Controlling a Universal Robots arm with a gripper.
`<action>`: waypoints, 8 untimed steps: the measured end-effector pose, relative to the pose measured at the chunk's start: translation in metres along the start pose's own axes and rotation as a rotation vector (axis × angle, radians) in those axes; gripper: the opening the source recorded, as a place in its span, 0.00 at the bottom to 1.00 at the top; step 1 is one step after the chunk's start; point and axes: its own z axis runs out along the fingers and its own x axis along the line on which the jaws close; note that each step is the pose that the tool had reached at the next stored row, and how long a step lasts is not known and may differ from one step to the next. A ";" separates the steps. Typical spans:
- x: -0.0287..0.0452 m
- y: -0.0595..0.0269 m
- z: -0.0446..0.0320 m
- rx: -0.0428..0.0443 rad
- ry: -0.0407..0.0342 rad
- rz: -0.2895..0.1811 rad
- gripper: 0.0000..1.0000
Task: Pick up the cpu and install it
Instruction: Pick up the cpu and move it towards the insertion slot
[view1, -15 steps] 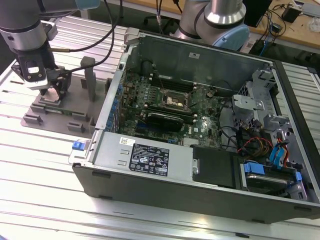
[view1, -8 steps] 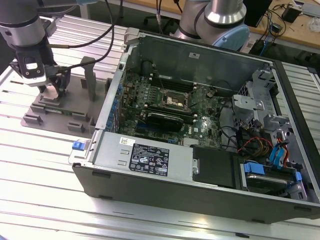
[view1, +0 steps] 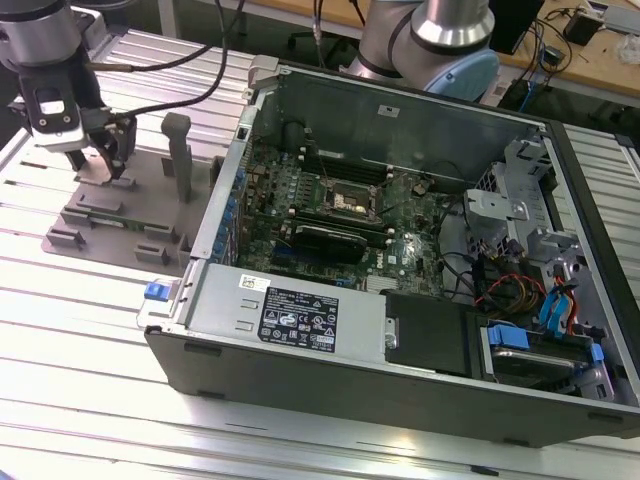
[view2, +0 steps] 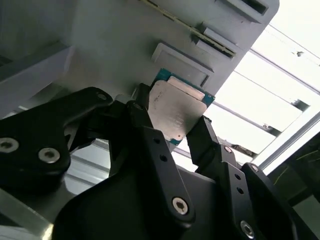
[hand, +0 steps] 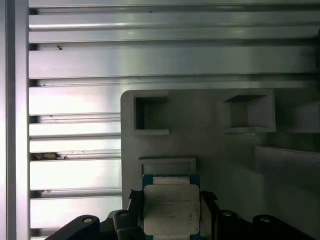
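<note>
Here's the cpu (view2: 176, 107), silver plate showing, pinched between the two black fingers (view2: 145, 127), one pressed to each opposite edge. The gripper (view2: 172, 125) is closed narrow on it. Just beyond the fingertips lies the grey tray (hand: 200, 145) with its square pockets, resting on the slatted metal table (hand: 75, 65). In the exterior view the gripper (view1: 100, 165) is down at that tray, well apart from the open computer case (view1: 300, 385).

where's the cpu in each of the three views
exterior view: too small to tell; it's at the end effector over the grey tray, exterior view's left.
second wrist view: cpu clamped between the end effector's fingers, tray behind.
first wrist view: cpu between the same fingers, against the tray.
shared landmark: the grey tray.
</note>
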 end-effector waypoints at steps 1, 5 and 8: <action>-0.0001 0.0002 -0.0041 0.0000 0.0000 0.000 0.55; -0.0005 0.0008 -0.0191 0.0001 0.0000 0.000 0.55; -0.0007 0.0011 -0.0281 0.0001 0.0000 0.000 0.55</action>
